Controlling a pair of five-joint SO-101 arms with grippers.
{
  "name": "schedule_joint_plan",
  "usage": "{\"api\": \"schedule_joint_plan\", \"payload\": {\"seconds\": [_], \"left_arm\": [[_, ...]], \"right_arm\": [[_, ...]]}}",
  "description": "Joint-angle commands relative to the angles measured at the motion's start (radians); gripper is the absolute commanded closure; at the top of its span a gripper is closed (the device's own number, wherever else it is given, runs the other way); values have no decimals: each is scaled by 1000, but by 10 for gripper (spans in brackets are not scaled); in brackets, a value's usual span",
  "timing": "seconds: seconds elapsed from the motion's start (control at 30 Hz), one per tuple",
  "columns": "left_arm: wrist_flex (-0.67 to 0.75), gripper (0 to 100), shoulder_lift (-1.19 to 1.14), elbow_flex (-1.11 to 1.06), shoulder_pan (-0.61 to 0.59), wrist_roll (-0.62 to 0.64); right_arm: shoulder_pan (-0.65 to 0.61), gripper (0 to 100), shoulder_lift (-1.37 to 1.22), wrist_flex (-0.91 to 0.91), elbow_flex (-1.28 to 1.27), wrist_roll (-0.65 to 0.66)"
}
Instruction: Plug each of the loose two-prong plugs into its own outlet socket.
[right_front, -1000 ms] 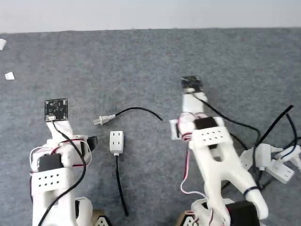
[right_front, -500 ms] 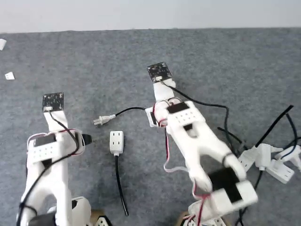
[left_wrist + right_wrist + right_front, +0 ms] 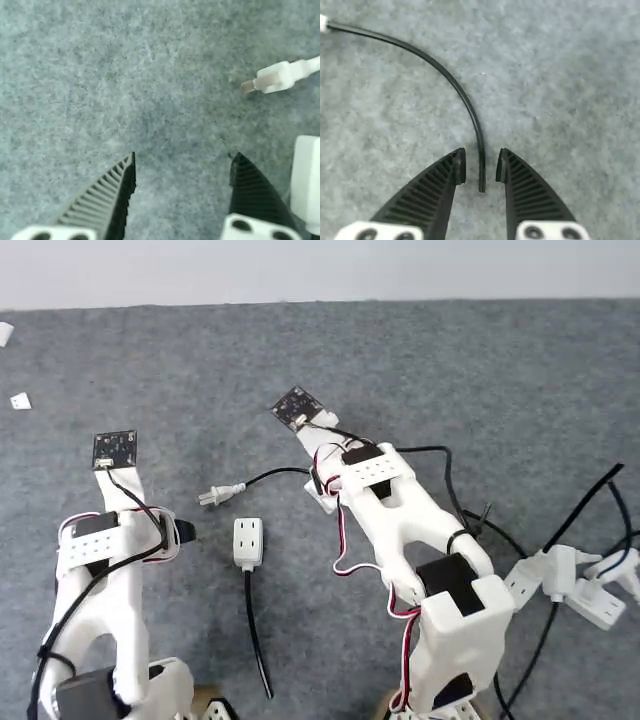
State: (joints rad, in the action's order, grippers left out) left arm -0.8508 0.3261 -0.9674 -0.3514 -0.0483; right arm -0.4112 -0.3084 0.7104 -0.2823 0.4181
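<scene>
The white plug (image 3: 210,496) is lying on the mat (image 3: 450,370) beside the socket (image 3: 247,540), the left claw (image 3: 182,172) is hanging wide apart nearby, the right claw (image 3: 481,167) is sitting slightly apart around the floppy cord (image 3: 465,100), and I am guessing that pinching the plug's light, hard body works best.

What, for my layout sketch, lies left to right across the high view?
White scraps → left arm → plug → outlet socket → right arm → cluster of white plugs and sockets.
</scene>
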Motion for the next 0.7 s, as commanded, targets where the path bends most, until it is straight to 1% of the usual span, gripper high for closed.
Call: {"api": "schedule_joint_plan", "payload": {"seconds": [0.0,0.37,0.53,0.6,0.67], "left_arm": [[20,715,-3,44,-5,-8],[20,715,-6,44,-5,-8],[-3,715,-8,47,-5,-8],[-5,715,-8,47,-5,-8],[-5,715,-8,47,-5,-8]], "right_arm": [[7,894,5,-8,57,58],[7,895,2,-8,57,75],[12,896,-19,76,106,78],[13,920,-61,131,166,78],[13,979,-114,199,250,78]]}}
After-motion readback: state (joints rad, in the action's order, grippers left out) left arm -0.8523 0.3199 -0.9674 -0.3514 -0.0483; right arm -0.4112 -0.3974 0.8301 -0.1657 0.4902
